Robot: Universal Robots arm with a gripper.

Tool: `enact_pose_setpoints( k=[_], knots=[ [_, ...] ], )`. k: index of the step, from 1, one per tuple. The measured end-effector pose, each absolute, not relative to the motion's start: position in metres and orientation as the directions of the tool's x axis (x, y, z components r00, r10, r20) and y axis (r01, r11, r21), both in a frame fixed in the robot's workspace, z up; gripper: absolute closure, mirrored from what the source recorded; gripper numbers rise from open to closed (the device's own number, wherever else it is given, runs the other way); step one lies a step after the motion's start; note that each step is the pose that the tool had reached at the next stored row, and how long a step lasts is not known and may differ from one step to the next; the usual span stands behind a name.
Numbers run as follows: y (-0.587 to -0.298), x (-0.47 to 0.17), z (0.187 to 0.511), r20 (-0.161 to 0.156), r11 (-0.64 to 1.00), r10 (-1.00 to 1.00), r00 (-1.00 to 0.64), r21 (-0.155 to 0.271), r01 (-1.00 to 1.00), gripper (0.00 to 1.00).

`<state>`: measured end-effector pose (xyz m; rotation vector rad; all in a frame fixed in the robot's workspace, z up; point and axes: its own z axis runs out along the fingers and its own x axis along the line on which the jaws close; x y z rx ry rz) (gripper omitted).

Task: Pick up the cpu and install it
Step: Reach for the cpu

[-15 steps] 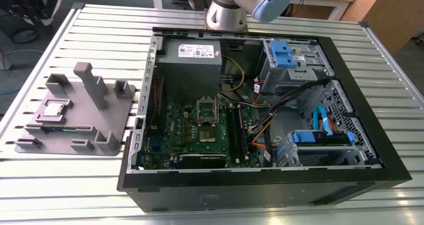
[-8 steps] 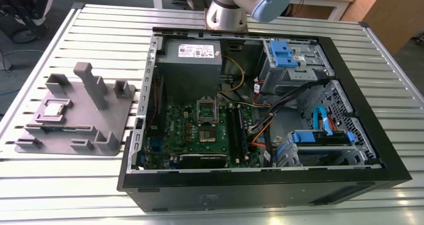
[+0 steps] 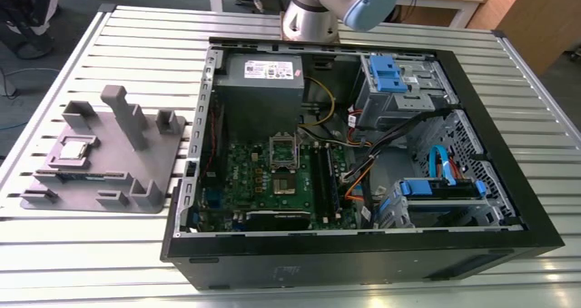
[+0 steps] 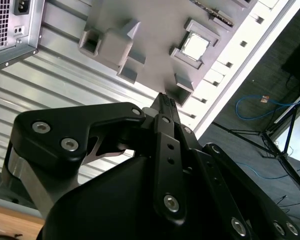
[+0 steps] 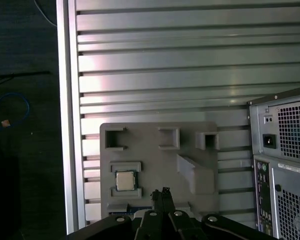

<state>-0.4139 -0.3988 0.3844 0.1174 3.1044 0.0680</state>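
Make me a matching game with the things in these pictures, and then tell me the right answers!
Things:
1. cpu
2. tray
3. socket
4. hand

Where or how:
A. on the green board inside the computer case
B. grey, lying on the slatted table beside the case
C. sitting in a pocket of the tray
D. holding nothing

Right pairs: 1-C, 2-B, 3-A, 4-D.

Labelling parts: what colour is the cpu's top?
Silver-grey; the cpu shows best in the first wrist view.
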Motion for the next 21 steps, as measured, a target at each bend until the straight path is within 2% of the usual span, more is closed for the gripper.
enact_pose_setpoints(
  k=[21],
  knots=[
    [-0.399,-0.445,0.378,-0.048,0.996,0.076,-0.996,0.046,0.074,0.89]
  ],
)
